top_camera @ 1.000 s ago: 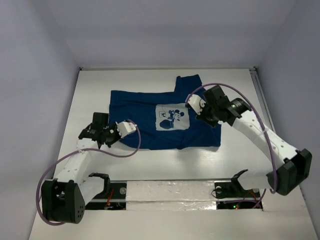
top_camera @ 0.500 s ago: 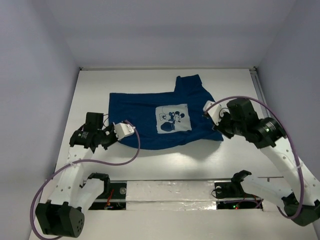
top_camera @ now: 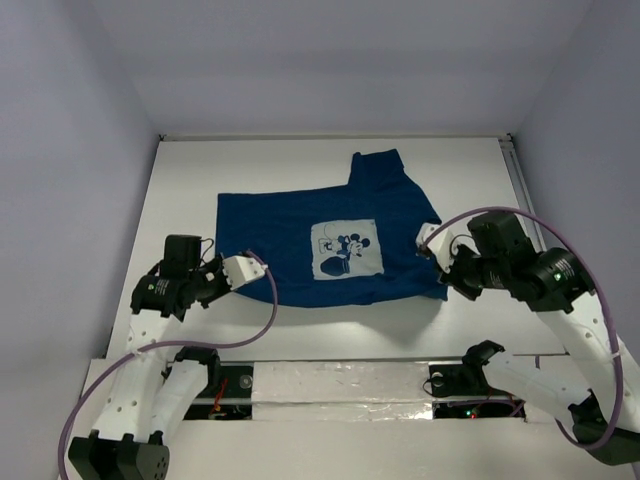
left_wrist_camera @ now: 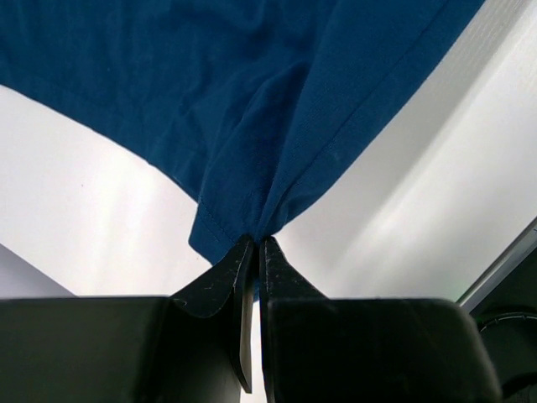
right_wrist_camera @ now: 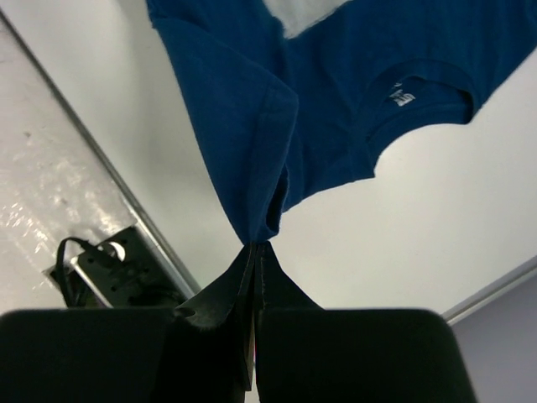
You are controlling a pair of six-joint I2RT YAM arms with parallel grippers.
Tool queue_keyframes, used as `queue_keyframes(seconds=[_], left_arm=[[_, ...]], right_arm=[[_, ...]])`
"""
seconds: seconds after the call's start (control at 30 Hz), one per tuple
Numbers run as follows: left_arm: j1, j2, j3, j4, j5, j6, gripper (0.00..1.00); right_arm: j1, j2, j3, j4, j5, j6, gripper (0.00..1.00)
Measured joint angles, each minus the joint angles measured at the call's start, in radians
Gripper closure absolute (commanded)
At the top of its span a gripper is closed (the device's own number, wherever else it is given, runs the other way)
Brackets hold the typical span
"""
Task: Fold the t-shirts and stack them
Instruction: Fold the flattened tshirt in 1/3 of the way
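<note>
The dark navy t-shirt (top_camera: pixel 290 225) lies spread across the middle of the table, with its whitish cartoon-mouse print (top_camera: pixel 346 250) facing up. My left gripper (top_camera: pixel 252 264) is shut on the cloth at the shirt's near left corner. In the left wrist view the fingertips (left_wrist_camera: pixel 256 245) pinch a gathered hem of the t-shirt (left_wrist_camera: pixel 252 101), which hangs lifted off the white surface. My right gripper (top_camera: pixel 445 272) is shut on the near right edge. There the cloth (right_wrist_camera: pixel 243 126) bunches into the closed tips (right_wrist_camera: pixel 258 245), and the neck opening (right_wrist_camera: pixel 419 96) shows beyond.
A metal rail (top_camera: pixel 350 380) with the arm bases runs along the table's near edge, and its bracket (right_wrist_camera: pixel 101 269) shows in the right wrist view. Grey walls enclose the table on the left, back and right. A thin rail (top_camera: pixel 520 180) lines the right side.
Both arms have drawn back toward the near edge and outward, each still pinching the shirt. The shirt's near edge has been pulled straighter and wider.
</note>
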Motion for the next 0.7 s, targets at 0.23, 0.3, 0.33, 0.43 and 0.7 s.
queue_keyframes(seconds=[0.23, 0.3, 0.33, 0.43, 0.7], left_arm=[[0.000, -0.001, -0.010, 0.000, -0.005, -0.001, 1.00], [0.000, -0.003, -0.016, 0.000, -0.005, -0.001, 1.00], [0.000, -0.004, -0.017, -0.001, -0.006, -0.001, 1.00], [0.000, -0.013, -0.028, 0.005, -0.010, -0.001, 1.00], [0.000, 0.048, -0.048, 0.050, -0.029, -0.018, 1.00]], right_arm=[[0.000, 0.021, 0.034, -0.046, -0.080, -0.035, 1.00], [0.000, 0.018, 0.049, -0.050, -0.092, -0.039, 1.00], [0.000, 0.016, 0.058, -0.050, -0.094, -0.040, 1.00], [0.000, 0.008, 0.078, -0.038, -0.074, -0.039, 1.00], [0.000, 0.097, 0.079, 0.095, 0.042, -0.045, 1.00]])
